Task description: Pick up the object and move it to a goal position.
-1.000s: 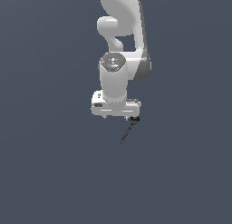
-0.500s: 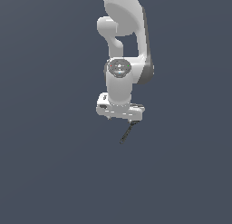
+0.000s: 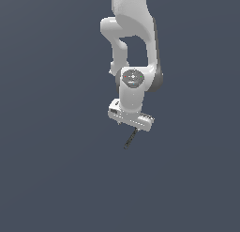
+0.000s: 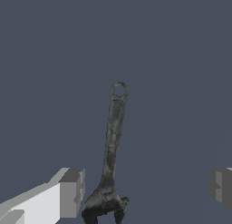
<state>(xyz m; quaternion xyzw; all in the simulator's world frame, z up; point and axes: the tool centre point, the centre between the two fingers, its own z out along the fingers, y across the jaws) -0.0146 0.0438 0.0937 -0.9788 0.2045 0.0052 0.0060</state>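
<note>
The object (image 4: 113, 137) is a slender dark grey-black stick, shaped like a wrench with a ring at one end and a wider head at the other. It lies flat on the dark grey surface. In the exterior view it (image 3: 130, 139) pokes out from under the white gripper bar (image 3: 131, 116). My gripper (image 4: 145, 191) is open, with the jaws wide apart. It hovers over the head end of the object. The head lies close beside one finger (image 4: 71, 191) and far from the other finger (image 4: 221, 186). In the exterior view the gripper (image 3: 133, 127) is just above the object.
A plain dark grey surface (image 3: 56, 179) spreads all around, with no other objects or edges in view. The white arm (image 3: 133, 43) rises above the gripper.
The arm has come down and shifted a little toward the exterior view's right, bringing the gripper bar closer to the object. The object has not moved.
</note>
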